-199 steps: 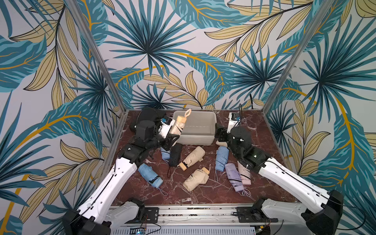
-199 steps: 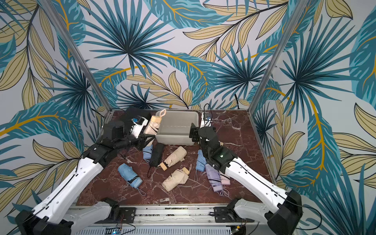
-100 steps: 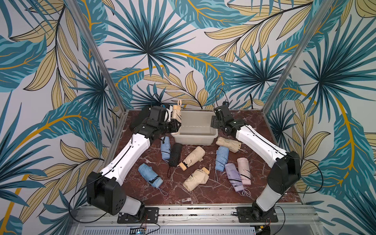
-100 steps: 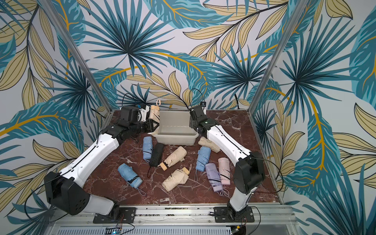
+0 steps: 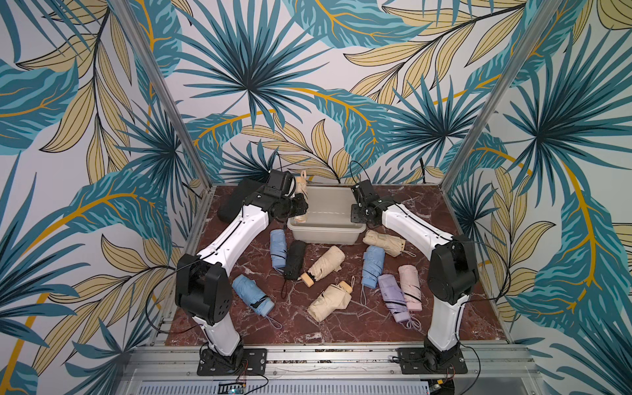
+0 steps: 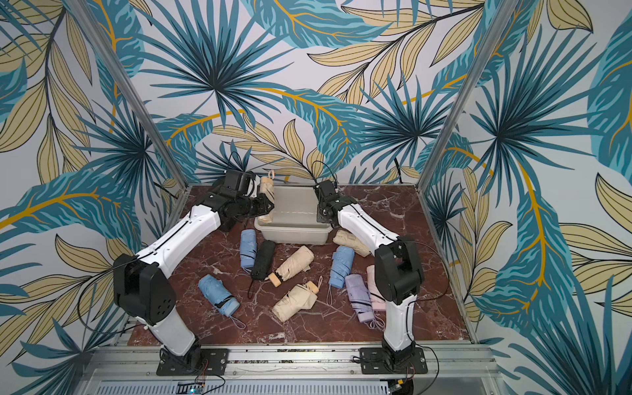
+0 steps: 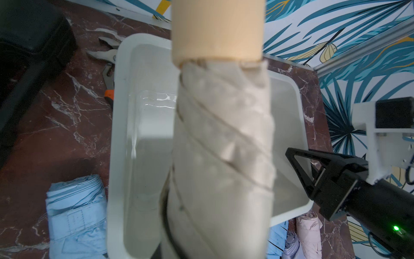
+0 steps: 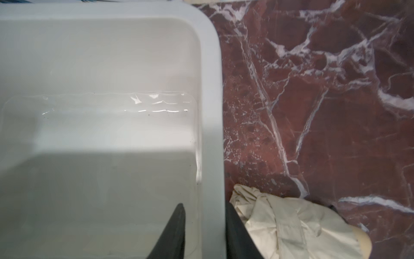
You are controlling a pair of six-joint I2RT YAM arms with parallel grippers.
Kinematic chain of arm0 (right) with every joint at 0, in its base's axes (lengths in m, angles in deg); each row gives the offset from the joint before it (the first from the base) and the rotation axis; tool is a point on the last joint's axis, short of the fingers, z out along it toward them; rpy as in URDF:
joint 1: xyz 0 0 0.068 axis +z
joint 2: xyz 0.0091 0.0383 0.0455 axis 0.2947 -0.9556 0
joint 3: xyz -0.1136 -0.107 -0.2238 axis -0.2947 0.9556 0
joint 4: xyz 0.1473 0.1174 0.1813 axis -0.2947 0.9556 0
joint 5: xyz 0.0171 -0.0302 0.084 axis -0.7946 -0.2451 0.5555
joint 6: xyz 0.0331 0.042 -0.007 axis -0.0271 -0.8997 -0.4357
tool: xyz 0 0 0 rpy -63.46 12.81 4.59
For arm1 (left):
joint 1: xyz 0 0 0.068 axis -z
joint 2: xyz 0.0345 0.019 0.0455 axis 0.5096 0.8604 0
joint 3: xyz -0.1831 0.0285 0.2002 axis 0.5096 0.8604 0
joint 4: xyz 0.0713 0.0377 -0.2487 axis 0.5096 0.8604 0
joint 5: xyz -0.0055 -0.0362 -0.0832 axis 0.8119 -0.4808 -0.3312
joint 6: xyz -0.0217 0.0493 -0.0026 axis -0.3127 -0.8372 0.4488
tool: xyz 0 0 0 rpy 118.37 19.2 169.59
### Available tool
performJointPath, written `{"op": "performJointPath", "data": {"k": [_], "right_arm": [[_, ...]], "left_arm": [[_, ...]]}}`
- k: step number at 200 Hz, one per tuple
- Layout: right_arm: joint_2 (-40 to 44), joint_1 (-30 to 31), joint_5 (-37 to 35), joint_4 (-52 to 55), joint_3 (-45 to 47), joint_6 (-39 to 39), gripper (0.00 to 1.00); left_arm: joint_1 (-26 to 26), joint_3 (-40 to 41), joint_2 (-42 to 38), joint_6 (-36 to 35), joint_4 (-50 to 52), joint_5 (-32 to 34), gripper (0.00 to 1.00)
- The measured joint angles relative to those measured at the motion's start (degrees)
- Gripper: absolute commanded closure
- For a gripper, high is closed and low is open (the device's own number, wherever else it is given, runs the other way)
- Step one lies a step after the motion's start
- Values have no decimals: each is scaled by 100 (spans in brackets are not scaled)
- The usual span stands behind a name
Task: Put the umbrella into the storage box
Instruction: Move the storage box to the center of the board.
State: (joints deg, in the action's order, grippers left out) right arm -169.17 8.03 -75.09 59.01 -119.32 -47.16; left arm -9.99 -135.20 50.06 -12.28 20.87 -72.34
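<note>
In both top views the placing step is judged to be in hand: the folded beige umbrella point(image 5: 301, 189) is held in the closed jaws of the left gripper point(image 5: 300, 209), over the left end of the storage box point(image 5: 325, 228), which is set midway along the back edge of the bench point(image 5: 342, 325). In the left wrist view the umbrella point(image 7: 224, 139), spirally wrapped and with its tan handle pointed towards that back edge, is seen above the box's bare floor, so lowering and release are called for next. In the right wrist view the right gripper point(image 8: 203, 209) is seen clamped across the box's right wall near its front corner.
</note>
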Motion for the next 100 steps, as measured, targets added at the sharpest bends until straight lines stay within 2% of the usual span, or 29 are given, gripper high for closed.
{"op": "performJointPath", "data": {"k": [58,100], "right_arm": [[769,17,435,-48,929,-90,87],[1316,164,544,20,1390,-87,86]], "left_arm": [[306,0,136,243,295,291,100],[476,-76,374,127,592,162,99]]}}
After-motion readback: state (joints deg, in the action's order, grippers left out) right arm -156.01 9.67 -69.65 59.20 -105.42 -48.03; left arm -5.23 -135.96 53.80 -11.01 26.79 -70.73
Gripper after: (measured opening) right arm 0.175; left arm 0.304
